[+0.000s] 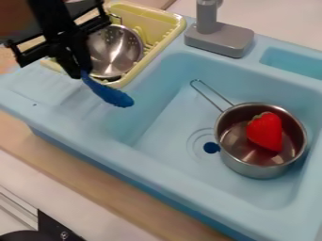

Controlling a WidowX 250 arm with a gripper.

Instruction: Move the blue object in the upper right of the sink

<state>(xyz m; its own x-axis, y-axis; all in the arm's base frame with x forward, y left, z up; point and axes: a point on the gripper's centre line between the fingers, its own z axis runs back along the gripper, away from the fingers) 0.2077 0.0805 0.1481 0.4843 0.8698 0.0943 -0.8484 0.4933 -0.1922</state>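
Fingers [70, 68] clamped on one end of the blue object [110, 94], held above the sink's [69, 123] left side, near the yellow rack [177, 27]. Step judged: carry rightward — high enough to clear the steel pot [259, 169] — then lower gently at upper right before release.

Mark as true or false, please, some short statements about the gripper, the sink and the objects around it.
1. The red strawberry is inside the metal pot. True.
2. The blue object lies in the pot. False: it hangs from the gripper, over the left part of the sink.
3. The metal colander is in the yellow dish rack. True.
4. The grey faucet stands inside the dish rack. False: it stands at the back edge of the sink.
5. The pot stands in the sink's basin. True.
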